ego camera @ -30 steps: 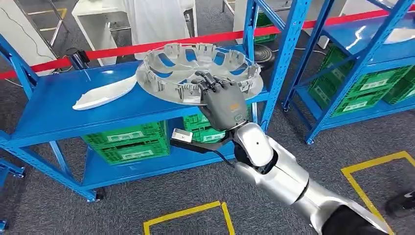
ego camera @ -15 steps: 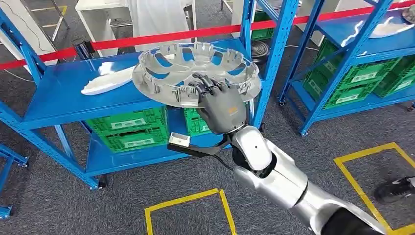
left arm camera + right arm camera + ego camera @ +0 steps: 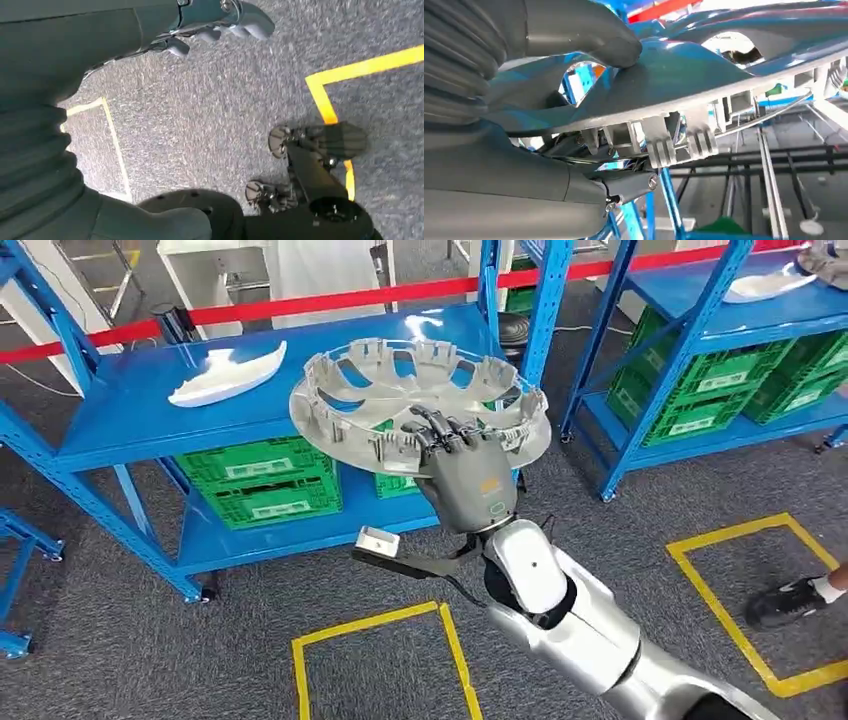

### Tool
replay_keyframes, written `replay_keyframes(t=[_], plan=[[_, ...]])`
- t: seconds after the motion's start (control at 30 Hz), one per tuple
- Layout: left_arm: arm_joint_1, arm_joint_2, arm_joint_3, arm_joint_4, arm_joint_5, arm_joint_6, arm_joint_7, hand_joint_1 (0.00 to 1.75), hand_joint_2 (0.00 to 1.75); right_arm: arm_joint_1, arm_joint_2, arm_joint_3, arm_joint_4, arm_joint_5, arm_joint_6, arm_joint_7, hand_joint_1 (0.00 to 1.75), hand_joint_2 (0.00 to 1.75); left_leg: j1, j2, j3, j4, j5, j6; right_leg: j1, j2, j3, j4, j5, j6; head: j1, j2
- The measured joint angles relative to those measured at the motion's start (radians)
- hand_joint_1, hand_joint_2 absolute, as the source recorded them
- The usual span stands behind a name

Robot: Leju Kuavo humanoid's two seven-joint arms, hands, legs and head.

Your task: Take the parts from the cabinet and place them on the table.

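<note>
My right hand [image 3: 465, 475] grips a silver wheel cover [image 3: 420, 400] by its near rim and holds it roughly level in the air, in front of the blue cabinet shelf [image 3: 130, 425]. In the right wrist view the thumb [image 3: 589, 35] presses on the cover's underside [image 3: 704, 75] and the fingers lie over its clipped rim. A white curved part [image 3: 228, 375] lies on the shelf to the left. My left hand [image 3: 220, 25] hangs over the grey floor with nothing in it, fingers loosely apart.
Green crates [image 3: 260, 485] fill the lower shelf. A second blue rack [image 3: 700, 350] on the right carries another white part [image 3: 770, 282]. Red barrier tape [image 3: 330, 302] runs behind. Yellow squares [image 3: 370, 665] mark the carpet. A person's shoe [image 3: 790, 602] stands at the right.
The wheel cover has come up off the shelf and toward me in my right hand. The whole picture has shifted, so the camera has moved.
</note>
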Motion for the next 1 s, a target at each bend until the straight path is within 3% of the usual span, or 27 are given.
replay_keyframes(t=[0.03, 0.1, 0.13, 0.17, 0.2, 0.27, 0.3, 0.33, 0.43, 0.47, 0.5, 0.53, 0.57, 0.6, 0.63, 0.67, 0.7, 0.77, 0.8, 0.83, 0.87, 0.93, 1.0], plan=[[0.002, 0.000, 0.000, 0.000, -0.005, 0.000, 0.000, 0.00, 1.75, 0.005, 0.000, -0.003, -0.004, 0.001, -0.001, 0.001, 1.75, 1.75, 0.001, -0.001, -0.013, 0.041, -0.067, -0.006, -0.001, 0.000, -0.014, -0.001, 0.013, -0.008, -0.003, 0.000], [0.004, -0.002, 0.000, 0.001, -0.013, -0.002, -0.005, 0.00, 1.75, 0.018, -0.002, -0.017, -0.015, 0.002, -0.005, 0.003, 1.75, 1.75, 0.009, -0.001, -0.044, 0.188, -0.190, -0.018, -0.001, -0.001, -0.043, 0.000, 0.039, -0.008, -0.004, 0.000], [0.004, -0.002, 0.000, 0.001, -0.014, -0.002, -0.006, 0.00, 1.75, 0.023, -0.003, -0.022, -0.016, 0.003, -0.008, 0.003, 1.75, 1.75, 0.010, -0.001, -0.050, 0.252, -0.211, -0.022, -0.001, -0.001, -0.059, 0.001, 0.052, -0.007, -0.004, 0.000], [0.004, -0.002, 0.000, 0.001, -0.016, -0.002, -0.007, 0.00, 1.75, 0.028, -0.003, -0.024, -0.018, 0.005, -0.009, 0.004, 1.75, 1.75, 0.012, 0.000, -0.044, 0.288, -0.200, -0.024, -0.001, 0.000, -0.075, 0.002, 0.065, -0.005, -0.005, 0.000], [0.004, -0.001, 0.000, 0.001, -0.017, -0.002, -0.009, 0.00, 1.75, 0.035, -0.004, -0.026, -0.023, 0.007, -0.009, 0.004, 1.75, 1.75, 0.014, -0.001, -0.022, 0.286, -0.171, -0.025, -0.001, 0.000, -0.090, 0.002, 0.077, -0.002, -0.004, 0.000], [0.003, 0.002, -0.001, 0.001, -0.019, -0.002, -0.011, 0.00, 1.75, 0.047, -0.007, -0.031, -0.035, 0.010, -0.010, 0.004, 1.75, 1.75, 0.015, -0.001, 0.084, 0.168, -0.112, -0.020, -0.002, 0.000, -0.118, 0.003, 0.100, 0.005, -0.004, 0.000], [0.002, 0.002, -0.001, 0.000, -0.019, -0.002, -0.013, 0.00, 1.75, 0.050, -0.008, -0.034, -0.040, 0.010, -0.010, 0.004, 1.75, 1.75, 0.015, -0.002, 0.154, 0.077, -0.116, -0.016, -0.002, 0.000, -0.125, 0.003, 0.109, 0.010, -0.004, 0.000], [0.000, 0.003, -0.001, -0.001, -0.020, -0.002, -0.014, 0.00, 1.75, 0.052, -0.010, -0.040, -0.046, 0.010, -0.010, 0.005, 1.75, 1.75, 0.010, -0.005, 0.220, -0.021, -0.165, -0.008, 0.001, 0.000, -0.133, 0.003, 0.118, 0.018, -0.004, 0.000], [0.001, 0.004, -0.001, 0.000, -0.019, -0.002, -0.014, 0.00, 1.75, 0.053, -0.015, -0.042, -0.049, 0.012, -0.013, 0.004, 1.75, 1.75, -0.005, -0.009, 0.198, -0.039, -0.150, 0.015, -0.008, -0.003, -0.136, -0.014, 0.154, 0.039, -0.006, 0.000], [0.003, 0.005, -0.001, 0.000, -0.020, -0.002, -0.015, 0.00, 1.75, 0.054, -0.016, -0.042, -0.049, 0.013, -0.014, 0.003, 1.75, 1.75, -0.002, -0.008, 0.191, -0.044, -0.137, 0.026, -0.006, -0.001, -0.139, -0.019, 0.166, 0.048, -0.006, 0.000], [0.004, 0.004, -0.001, 0.001, -0.020, -0.002, -0.015, 0.00, 1.75, 0.059, -0.024, -0.043, -0.049, 0.013, -0.014, 0.002, 1.75, 1.75, 0.003, 0.001, 0.186, -0.050, -0.121, 0.037, -0.013, 0.002, -0.150, -0.007, 0.142, 0.049, -0.008, 0.000], [0.005, 0.006, -0.001, 0.001, -0.020, -0.002, -0.015, 0.00, 1.75, 0.059, -0.026, -0.043, -0.050, 0.009, -0.013, 0.002, 1.75, 1.75, 0.003, 0.000, 0.175, -0.050, -0.110, 0.046, -0.008, 0.002, -0.164, 0.026, 0.086, 0.049, -0.002, 0.000], [0.005, 0.008, 0.000, 0.000, -0.017, -0.002, -0.015, 0.00, 1.75, 0.058, -0.026, -0.043, -0.050, 0.003, -0.013, 0.001, 1.75, 1.75, 0.002, 0.001, 0.157, -0.047, -0.096, 0.050, -0.008, 0.002, -0.183, 0.097, 0.012, 0.049, -0.002, 0.000], [0.005, 0.009, 0.000, 0.000, -0.013, -0.002, -0.016, 0.00, 1.75, 0.058, -0.026, -0.042, -0.050, 0.000, -0.013, 0.000, 1.75, 1.75, 0.000, 0.001, 0.140, -0.046, -0.084, 0.054, -0.008, 0.002, -0.201, 0.177, -0.043, 0.050, -0.001, 0.000], [0.005, 0.009, 0.000, 0.000, -0.011, -0.002, -0.018, 0.00, 1.75, 0.057, -0.026, -0.042, -0.049, 0.000, -0.008, -0.001, 1.75, 1.75, -0.002, 0.001, 0.123, -0.043, -0.072, 0.055, -0.007, 0.002, -0.214, 0.247, -0.075, 0.051, -0.001, 0.000], [0.005, 0.009, 0.000, 0.000, -0.007, -0.003, -0.018, 0.00, 1.75, 0.056, -0.023, -0.040, -0.049, 0.001, -0.003, -0.001, 1.75, 1.75, -0.004, 0.001, 0.106, -0.039, -0.062, 0.054, -0.006, 0.002, -0.214, 0.292, -0.076, 0.050, -0.001, 0.000], [0.005, 0.009, 0.000, 0.001, -0.002, -0.004, -0.018, 0.00, 1.75, 0.054, -0.016, -0.038, -0.049, 0.005, 0.007, -0.001, 1.75, 1.75, -0.004, 0.002, 0.088, -0.034, -0.052, 0.053, -0.004, 0.002, -0.195, 0.297, -0.049, 0.048, -0.001, 0.000], [0.005, 0.008, 0.000, 0.001, 0.005, -0.004, -0.014, 0.00, 1.75, 0.050, -0.003, -0.035, -0.049, 0.011, 0.018, -0.001, 1.75, 1.75, -0.004, 0.002, 0.052, -0.021, -0.035, 0.048, -0.002, 0.002, -0.104, 0.199, 0.017, 0.043, -0.001, 0.000], [0.004, 0.008, 0.000, 0.001, 0.009, -0.004, -0.011, 0.00, 1.75, 0.045, 0.003, -0.034, -0.049, 0.012, 0.023, -0.001, 1.75, 1.75, -0.004, 0.002, 0.036, -0.013, -0.027, 0.044, -0.002, 0.002, -0.033, 0.106, 0.023, 0.039, -0.001, 0.000], [0.004, 0.009, 0.000, 0.000, 0.011, -0.004, -0.009, 0.00, 1.75, 0.038, 0.010, -0.031, -0.049, 0.013, 0.025, -0.001, 1.75, 1.75, -0.007, 0.002, 0.023, -0.007, -0.020, 0.038, 0.000, 0.001, 0.011, 0.027, -0.027, 0.035, -0.001, 0.000], [0.004, 0.008, 0.000, 0.000, 0.013, -0.004, -0.007, 0.00, 1.75, 0.034, 0.017, -0.028, -0.050, 0.014, 0.026, -0.003, 1.75, 1.75, -0.008, 0.003, 0.018, -0.004, -0.014, 0.033, 0.006, 0.003, 0.027, -0.008, -0.035, 0.030, -0.003, 0.000], [0.004, 0.009, 0.003, 0.001, 0.016, -0.002, -0.005, 0.00, 1.75, 0.026, 0.026, -0.022, -0.046, 0.016, 0.026, -0.004, 1.75, 1.75, -0.005, 0.001, 0.017, -0.015, 0.009, 0.020, 0.009, 0.005, 0.011, -0.001, -0.021, 0.021, 0.002, 0.000], [0.005, 0.013, 0.005, 0.001, 0.018, -0.001, -0.003, 0.00, 1.75, 0.020, 0.034, -0.018, -0.040, 0.020, 0.026, -0.010, 1.75, 1.75, -0.002, -0.003, 0.002, -0.014, 0.014, 0.009, 0.001, -0.002, -0.001, -0.010, 0.004, 0.000, 0.002, 0.000]])
